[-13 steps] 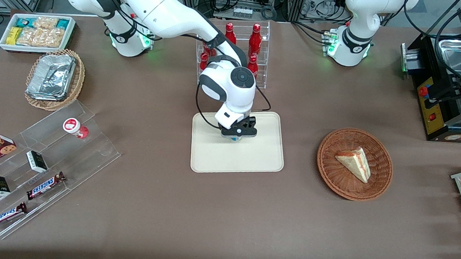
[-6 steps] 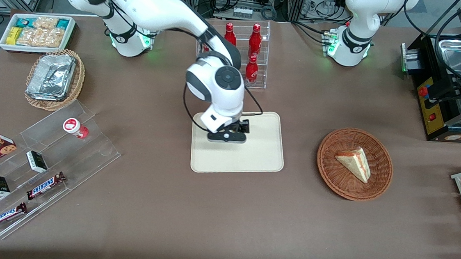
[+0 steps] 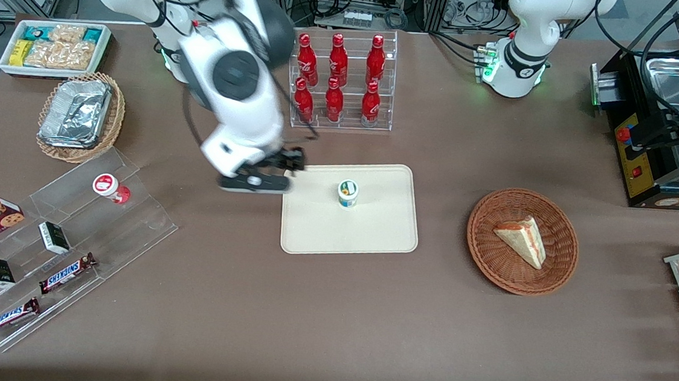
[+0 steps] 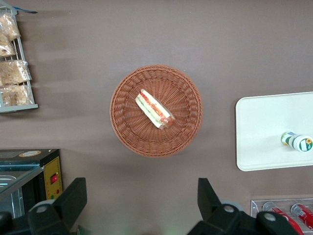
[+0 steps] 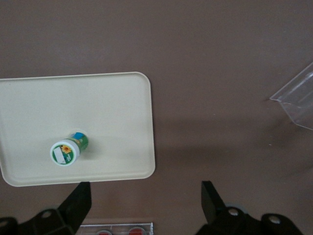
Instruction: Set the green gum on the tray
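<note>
The green gum (image 3: 348, 193) stands upright on the beige tray (image 3: 372, 235), in the part farther from the front camera. It also shows in the right wrist view (image 5: 68, 148) on the tray (image 5: 117, 107), and in the left wrist view (image 4: 297, 141) on the tray (image 4: 264, 127). My gripper (image 3: 259, 176) is open and empty. It hangs high above the bare table just off the tray's edge, toward the working arm's end, well apart from the gum. Its fingers (image 5: 78, 198) stand wide apart.
A clear rack of red bottles (image 3: 341, 81) stands farther from the camera than the tray. A stepped acrylic shelf (image 3: 63, 241) with a red gum canister (image 3: 108, 187) and candy bars lies toward the working arm's end. A wicker basket with a sandwich (image 3: 522, 241) lies toward the parked arm's end.
My gripper let go of the green gum on the tray, rose, and moved away toward the working arm's end. The gum now stands uncovered on the tray.
</note>
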You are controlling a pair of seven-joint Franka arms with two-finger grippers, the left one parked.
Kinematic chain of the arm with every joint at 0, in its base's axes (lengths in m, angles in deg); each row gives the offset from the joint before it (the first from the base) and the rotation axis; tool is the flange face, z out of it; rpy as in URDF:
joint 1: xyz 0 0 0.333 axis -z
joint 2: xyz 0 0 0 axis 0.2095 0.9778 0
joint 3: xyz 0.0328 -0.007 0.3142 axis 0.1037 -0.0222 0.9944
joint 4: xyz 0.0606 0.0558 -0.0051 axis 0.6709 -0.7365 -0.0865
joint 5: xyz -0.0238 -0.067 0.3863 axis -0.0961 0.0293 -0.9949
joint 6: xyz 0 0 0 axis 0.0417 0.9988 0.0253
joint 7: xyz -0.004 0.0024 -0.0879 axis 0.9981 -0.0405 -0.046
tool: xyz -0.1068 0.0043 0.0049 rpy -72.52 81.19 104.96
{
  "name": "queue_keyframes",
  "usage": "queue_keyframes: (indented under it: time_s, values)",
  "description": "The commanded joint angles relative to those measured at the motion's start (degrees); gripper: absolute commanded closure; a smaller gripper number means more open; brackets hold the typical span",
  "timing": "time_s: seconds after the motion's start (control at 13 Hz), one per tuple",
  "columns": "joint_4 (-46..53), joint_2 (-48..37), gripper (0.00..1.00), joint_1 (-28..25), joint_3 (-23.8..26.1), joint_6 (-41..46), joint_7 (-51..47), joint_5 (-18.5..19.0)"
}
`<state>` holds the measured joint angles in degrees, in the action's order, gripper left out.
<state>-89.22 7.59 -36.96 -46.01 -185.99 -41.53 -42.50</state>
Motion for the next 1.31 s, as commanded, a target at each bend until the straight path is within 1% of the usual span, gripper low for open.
queue_keyframes:
  time_s: [0.0,0.08,0.23,0.31,0.38,0.46,0.62,0.69,0.92,1.08,1.23]
  values:
    - [-7.25,-9.09,0.0,6.47,0.14,2.06,7.38,-5.16]
    - [-7.52,-10.76,0.0,9.28,0.14,4.51,10.38,-5.88]
    - [-7.27,-13.76,0.0,13.34,0.05,8.82,12.86,-5.88]
    - [-7.0,-14.81,0.0,15.71,-0.04,10.67,15.56,-5.88]
    - [-6.57,-15.43,0.0,18.08,-0.65,12.52,19.59,-5.8]
    - [-6.13,-15.96,0.0,19.67,-2.39,14.02,23.11,-5.79]
    - [-5.68,-16.75,0.0,19.95,-7.31,16.4,28.14,-5.79]
    - [-5.59,-16.93,0.0,19.95,-8.99,17.19,29.81,-5.53]
    - [-5.24,-17.11,0.0,20.39,-12.07,18.33,31.23,-5.09]
    - [-5.24,-16.93,0.0,21.61,-12.43,18.25,32.46,-5.0]
    - [-4.63,-16.58,0.0,22.58,-12.34,17.99,32.38,-3.61]
